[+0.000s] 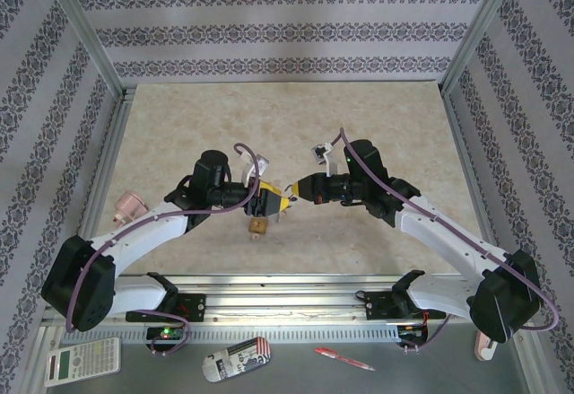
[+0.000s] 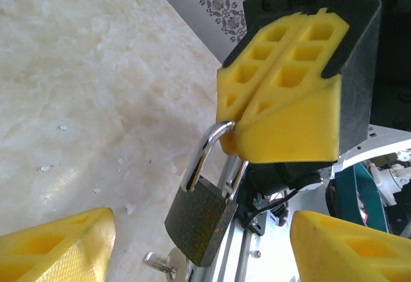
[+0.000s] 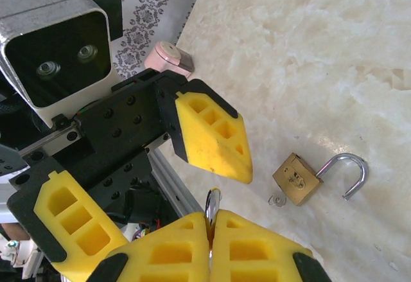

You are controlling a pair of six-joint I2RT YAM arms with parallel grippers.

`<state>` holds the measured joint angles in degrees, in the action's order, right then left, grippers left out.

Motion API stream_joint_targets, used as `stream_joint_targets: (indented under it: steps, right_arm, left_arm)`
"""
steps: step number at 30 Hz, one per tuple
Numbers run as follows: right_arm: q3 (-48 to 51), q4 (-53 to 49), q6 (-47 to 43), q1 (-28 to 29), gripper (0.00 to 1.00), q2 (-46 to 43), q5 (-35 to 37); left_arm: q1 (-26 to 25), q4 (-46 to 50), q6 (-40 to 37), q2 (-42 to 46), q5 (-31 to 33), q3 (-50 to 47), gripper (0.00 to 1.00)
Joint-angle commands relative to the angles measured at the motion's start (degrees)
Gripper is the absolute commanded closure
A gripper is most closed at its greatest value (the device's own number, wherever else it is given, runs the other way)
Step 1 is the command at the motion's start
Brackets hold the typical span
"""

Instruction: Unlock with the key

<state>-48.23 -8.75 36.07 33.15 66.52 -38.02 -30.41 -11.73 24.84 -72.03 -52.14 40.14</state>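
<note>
Right gripper [image 3: 210, 221] is pinched shut on the shackle of a padlock, its key end poking out toward the open left gripper [image 2: 202, 230] — another padlock [image 3: 297, 179], shackle open, lies on the table [image 3: 308, 70] beneath, nearer the left arm

One camera is looking down on the whole table [image 1: 179, 125] from behind; both wrist cameras are peering close, each seeing a padlock [image 3: 297, 179].
</note>
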Motion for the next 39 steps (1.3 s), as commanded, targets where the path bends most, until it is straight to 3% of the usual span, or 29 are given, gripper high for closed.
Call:
stream_joint_targets:
  steps: [1,6,15,21,27,29,34,39]
  right_arm:
    - [0.7,2.1,0.9,0.5,1.0,0.0,-0.9]
    - [1.3,3.0,1.8,0.6,1.0,0.0,-1.0]
    - [1.6,3.5,2.2,0.8,1.0,0.1,-1.4]
    - [2.1,4.5,2.9,0.8,1.0,0.0,-1.6]
    - [2.9,5.9,3.6,0.9,1.0,-0.4,-2.2]
    - [2.9,4.9,3.6,0.8,0.96,-0.7,-1.1]
    - [2.7,-1.9,2.5,0.5,0.51,-2.7,6.0]
    - [2.0,-11.0,0.9,-0.1,0.34,-6.5,16.0]
  left_arm:
    - [-2.2,0.1,-2.8,-1.8,0.1,2.9,0.29]
    - [-4.4,-1.7,-2.8,-4.1,-0.7,2.4,0.33]
    - [-4.4,-0.2,-4.1,-4.3,-0.8,2.9,0.58]
    - [-4.4,-0.9,-3.8,-5.1,-1.4,2.7,0.67]
    - [-4.4,1.1,-3.7,-5.8,1.7,3.2,0.93]
    - [-4.4,4.9,-4.5,-5.0,5.3,3.6,0.97]
    - [-4.3,23.8,-6.0,1.4,25.1,5.6,1.0]
    - [-4.4,50.2,-2.3,6.5,50.9,10.4,1.0]
